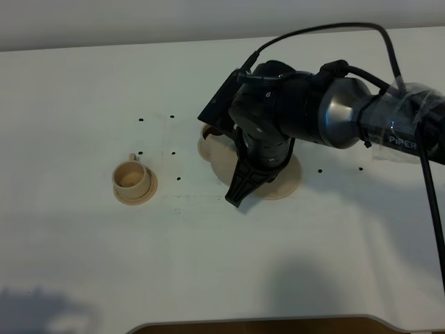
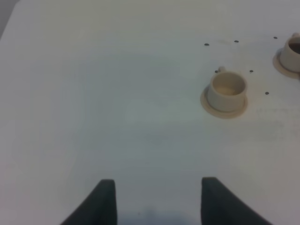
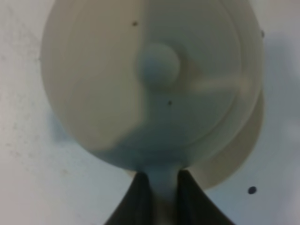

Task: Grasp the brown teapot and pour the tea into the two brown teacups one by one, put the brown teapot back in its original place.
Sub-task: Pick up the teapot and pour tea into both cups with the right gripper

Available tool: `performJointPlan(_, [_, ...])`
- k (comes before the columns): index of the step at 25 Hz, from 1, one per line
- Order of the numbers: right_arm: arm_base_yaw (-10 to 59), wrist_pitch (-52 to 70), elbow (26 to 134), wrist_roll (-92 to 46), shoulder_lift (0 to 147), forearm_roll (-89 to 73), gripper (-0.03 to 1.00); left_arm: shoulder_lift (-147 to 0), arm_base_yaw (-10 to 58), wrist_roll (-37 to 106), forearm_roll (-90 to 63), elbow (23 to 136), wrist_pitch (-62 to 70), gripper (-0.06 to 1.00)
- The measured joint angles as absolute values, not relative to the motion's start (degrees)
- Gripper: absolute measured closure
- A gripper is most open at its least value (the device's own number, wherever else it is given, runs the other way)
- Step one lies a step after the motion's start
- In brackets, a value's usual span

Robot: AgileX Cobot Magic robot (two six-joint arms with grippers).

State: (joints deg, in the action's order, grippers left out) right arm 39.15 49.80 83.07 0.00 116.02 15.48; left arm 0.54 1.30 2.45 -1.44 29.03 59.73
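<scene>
1. One teapot (image 3: pixel 140 84) is being gripped: its handle (image 3: pixel 162 180) is being pinched between the two closed fingers of the right gripper (image 3: pixel 159 187).
2. The teapot is being held over the one big saucer (image 3: pixel 251 140), whose rim is showing past it on one side. Whether the two are touching cannot be told.
3. In the high view the teapot is being almost wholly covered by the right arm (image 1: pixel 334 111), with the right gripper (image 1: pixel 236 195) pointing down at the big saucer (image 1: pixel 288 182).
4. Two cups are being counted, each seated on one of two small saucers.
5. One cup (image 1: pixel 131 175) is being shown well apart from the big saucer, to its left in the high view. The other cup (image 1: pixel 208 132) is being half hidden behind the arm, just beside the big saucer.
6. The left gripper (image 2: pixel 158 180) is being shown open, its two fingers spread over the bare table (image 2: pixel 117 93), well apart from the nearer cup (image 2: pixel 227 91).
7. Seven black dots (image 1: pixel 173 153) are being seen on the table in the high view.
</scene>
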Motion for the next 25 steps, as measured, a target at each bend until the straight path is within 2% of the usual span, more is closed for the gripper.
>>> performJointPlan(6, [39.3, 49.5, 83.6, -1.9, 115.0, 15.5, 0.85, 0.5, 1.3, 2.5, -1.4, 29.0, 59.7, 0.49])
performJointPlan(12, [42.9, 46.8, 87.4, -9.5, 114.8, 16.7, 0.85, 0.5, 1.3, 2.5, -1.4, 29.0, 59.7, 0.49])
performJointPlan(17, [46.2, 44.7, 90.5, -11.3, 116.2, 21.5, 0.85, 0.5, 1.3, 2.5, -1.4, 29.0, 59.7, 0.49])
performJointPlan(25, [50.8, 48.1, 99.4, -13.1, 125.2, 33.0, 0.85, 0.5, 1.3, 2.5, -1.4, 29.0, 59.7, 0.49])
